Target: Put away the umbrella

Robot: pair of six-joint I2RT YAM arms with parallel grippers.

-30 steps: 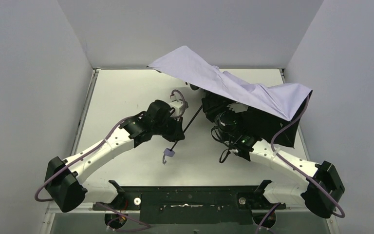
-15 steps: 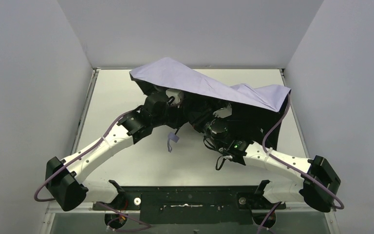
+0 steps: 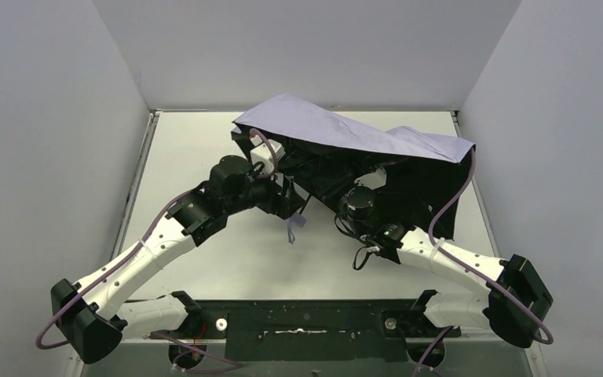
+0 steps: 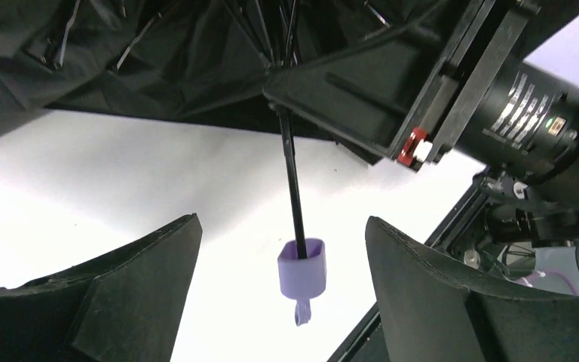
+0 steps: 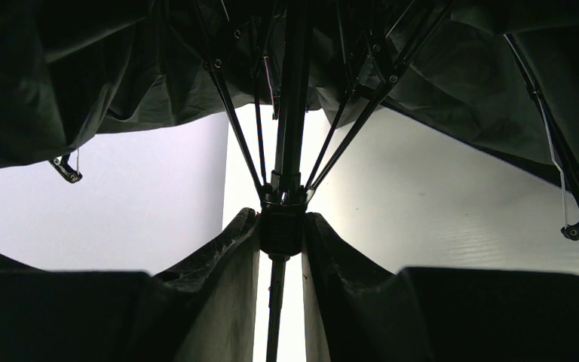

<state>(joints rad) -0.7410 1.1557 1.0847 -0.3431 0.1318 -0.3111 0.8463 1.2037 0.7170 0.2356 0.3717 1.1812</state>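
Top view only gives the umbrella (image 3: 345, 137) as a creased matte lavender canopy, black underneath, draped half-open over the right gripper above the white counter (image 3: 188, 149); any grip is hidden there. Right wrist view fills that in: right jaws clamped either side of the black runner (image 5: 281, 222) on the shaft (image 5: 290, 90), thin metal ribs (image 5: 234, 121) fanning out from it. Left wrist view shows left jaws spread wide, clear of the shaft, with the boxy lavender plastic handle (image 4: 301, 269) at the shaft's end between them.
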